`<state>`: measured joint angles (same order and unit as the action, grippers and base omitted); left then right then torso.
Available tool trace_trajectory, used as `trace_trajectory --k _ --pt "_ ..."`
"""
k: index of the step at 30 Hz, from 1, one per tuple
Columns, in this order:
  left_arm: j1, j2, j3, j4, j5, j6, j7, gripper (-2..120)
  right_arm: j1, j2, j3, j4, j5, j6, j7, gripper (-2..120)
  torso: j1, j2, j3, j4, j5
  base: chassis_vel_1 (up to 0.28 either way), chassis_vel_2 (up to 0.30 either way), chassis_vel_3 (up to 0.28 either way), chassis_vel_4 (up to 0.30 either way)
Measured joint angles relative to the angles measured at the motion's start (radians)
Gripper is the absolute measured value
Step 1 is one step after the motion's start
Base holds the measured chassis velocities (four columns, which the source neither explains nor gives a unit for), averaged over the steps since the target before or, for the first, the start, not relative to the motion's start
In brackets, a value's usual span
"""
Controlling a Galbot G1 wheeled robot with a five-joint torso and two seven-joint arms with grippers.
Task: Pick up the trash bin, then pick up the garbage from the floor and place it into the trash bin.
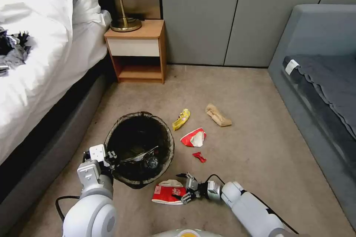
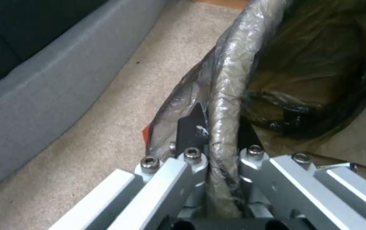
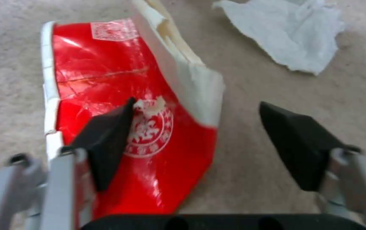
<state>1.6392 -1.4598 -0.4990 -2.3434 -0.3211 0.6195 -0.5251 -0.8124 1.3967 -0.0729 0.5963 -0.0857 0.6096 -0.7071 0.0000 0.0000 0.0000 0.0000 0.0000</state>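
Left gripper (image 2: 217, 153) pinches my trash bin (image 1: 139, 148) rim at its 8 o'clock. Right gripper (image 1: 184, 189), fingers spread, straddles the crushed cup (image 3: 127, 127) at the bin's 5 o'clock. Risk, I judge: flat cup slipping free.

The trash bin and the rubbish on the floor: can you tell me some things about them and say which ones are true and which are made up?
1. The left gripper is shut on the rim of the trash bin. True.
2. The right gripper is squeezing the yellow snack wrapper. False: it is open around an edge of the crushed red-and-white paper cup, and the wrapper lies farther off on the carpet.
3. A white tissue lies on the carpet near that cup. True.
4. The crumpled brown paper bag is inside the bin. False: it is on the floor, beyond the bin and to its right.
5. The bin has a dark bag folded over its rim. True.
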Motion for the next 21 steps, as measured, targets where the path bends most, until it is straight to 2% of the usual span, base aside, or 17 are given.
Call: trace_trajectory --k 2,5,7,9,11,13,14,17,21 --pt "-0.001 -0.001 0.002 0.001 0.002 0.0 0.0 0 0.002 0.001 0.001 -0.004 -0.001 0.0 0.001 66 0.0 0.0 0.0 0.0 0.0 0.0 0.0 0.0 0.0" --pt "-0.006 -0.009 0.013 0.003 0.006 0.0 0.001 0 0.006 0.007 0.006 -0.014 -0.002 0.002 0.005 49 0.0 0.0 0.0 0.0 0.0 0.0 0.0 0.0 0.0" --pt "-0.006 -0.01 0.014 0.004 0.008 0.0 0.002 0 0.006 0.007 0.006 -0.015 -0.002 0.002 0.005 46 0.0 0.0 0.0 -0.0002 0.0 0.0 0.0 0.0 0.0" --pt "-0.001 -0.01 0.015 0.006 0.011 -0.001 0.002 0 0.009 0.01 0.004 -0.015 -0.002 0.002 0.007 34 0.0 0.0 0.0 0.0 0.0 0.0 0.0 0.0 0.0" --pt "-0.001 -0.009 0.014 0.006 0.012 -0.001 0.002 0 0.011 0.011 0.004 -0.015 -0.001 0.002 0.007 32 0.0 0.0 0.0 0.0 0.0 0.0 0.0 0.0 0.0" --pt "0.0 -0.006 0.011 0.006 0.011 -0.001 0.002 0 0.018 0.014 0.003 -0.018 -0.001 0.002 0.009 21 0.0 0.0 0.0 0.0 0.0 0.0 0.0 0.0 0.0" --pt "0.0 -0.006 0.011 0.006 0.011 -0.001 0.002 0 0.018 0.014 0.003 -0.018 -0.001 0.002 0.009 21 0.0 0.0 0.0 0.0 0.0 0.0 0.0 0.0 0.0" --pt "0.0 -0.006 0.01 0.005 0.011 -0.002 0.002 0 0.023 0.017 0.003 -0.021 0.0 0.002 0.009 7 0.0 0.0 0.0 0.0 0.0 0.0 0.0 0.0 0.0" --pt "-0.001 -0.008 0.012 0.005 0.011 -0.002 0.003 0 0.025 0.019 0.008 -0.022 0.002 0.003 0.009 0 0.0 0.0 0.0 0.0 0.0001 0.0 0.0 0.0 0.0"
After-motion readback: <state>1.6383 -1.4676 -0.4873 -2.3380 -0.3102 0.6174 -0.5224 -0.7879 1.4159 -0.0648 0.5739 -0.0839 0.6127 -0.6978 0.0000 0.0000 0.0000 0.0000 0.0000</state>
